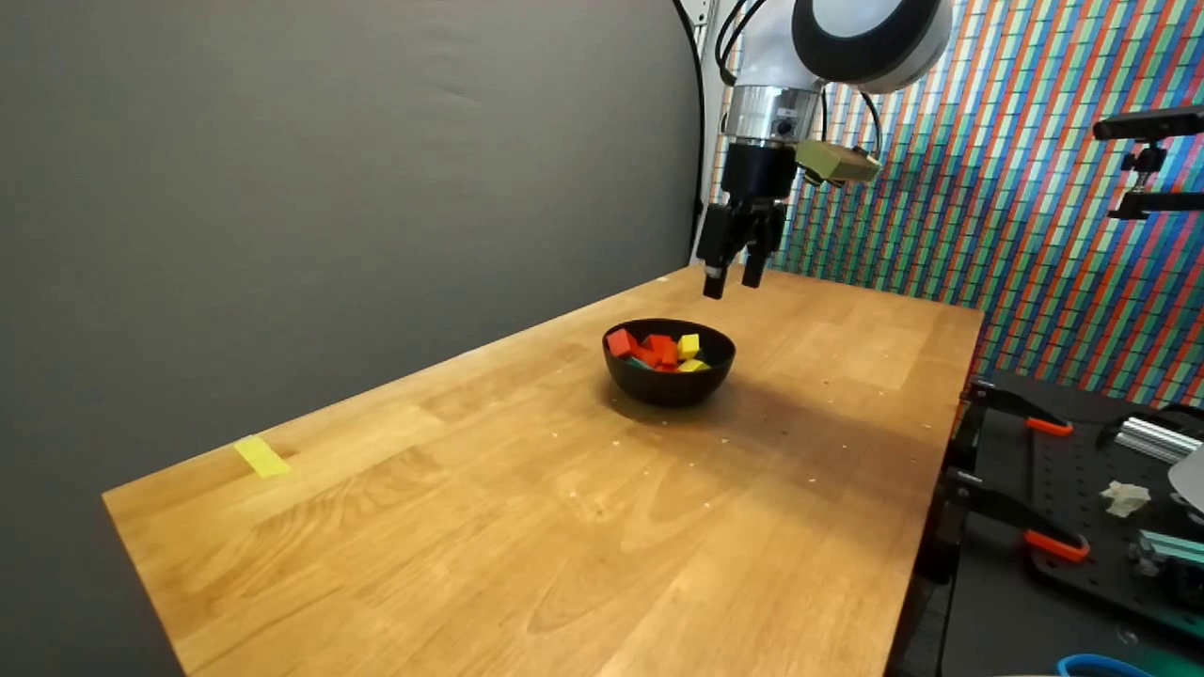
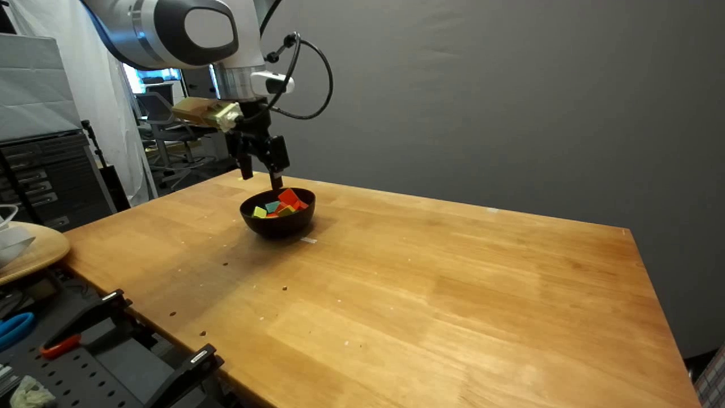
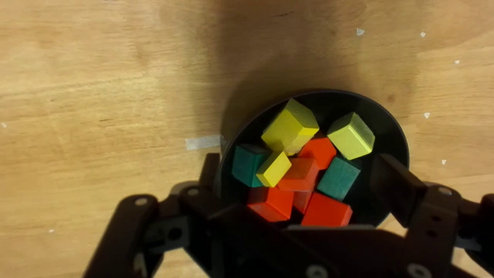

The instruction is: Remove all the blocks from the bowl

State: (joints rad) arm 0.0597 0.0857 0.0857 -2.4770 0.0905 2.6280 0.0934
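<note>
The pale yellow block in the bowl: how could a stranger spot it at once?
On the wooden table stands a black bowl holding coloured blocks. In the wrist view, the pale yellow block sits toward the bowl's upper right, above a green block. Its lighter, greener yellow sets it apart from the yellow blocks left of it.

In the wrist view the blurred gripper (image 3: 298,168) covers part of the bowl (image 3: 339,101), which partly hides the blocks (image 1: 665,350) in both exterior views, where the top edge cuts off the arm (image 1: 773,56).
</note>
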